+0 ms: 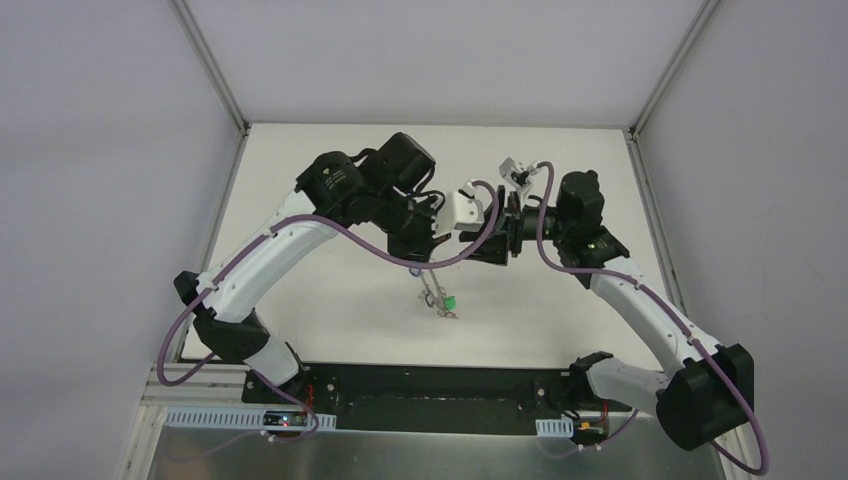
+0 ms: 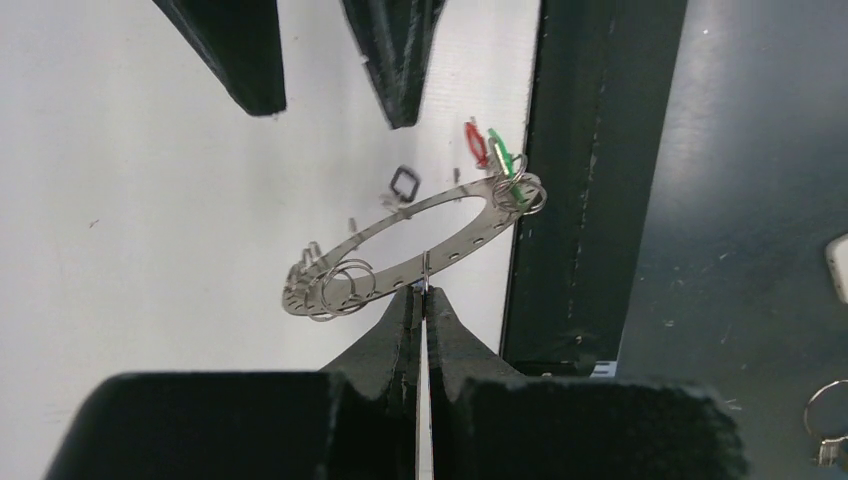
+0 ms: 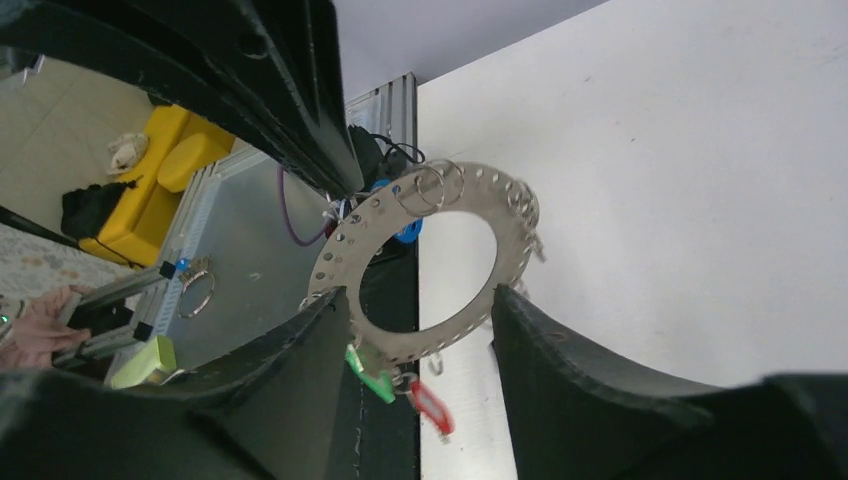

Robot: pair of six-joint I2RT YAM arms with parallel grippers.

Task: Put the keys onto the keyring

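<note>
Green key and red key hang on the keyring, clamped in the left claw; right claw gapes near it; others likely remain.

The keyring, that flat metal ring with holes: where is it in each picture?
Top external: keyring small, at centre.
Left wrist: keyring mid-frame, near rim pinched by the left gripper.
Right wrist: keyring central, beyond the open fingers of the right gripper.
Shared landmark: the green tag on its rim.
</note>
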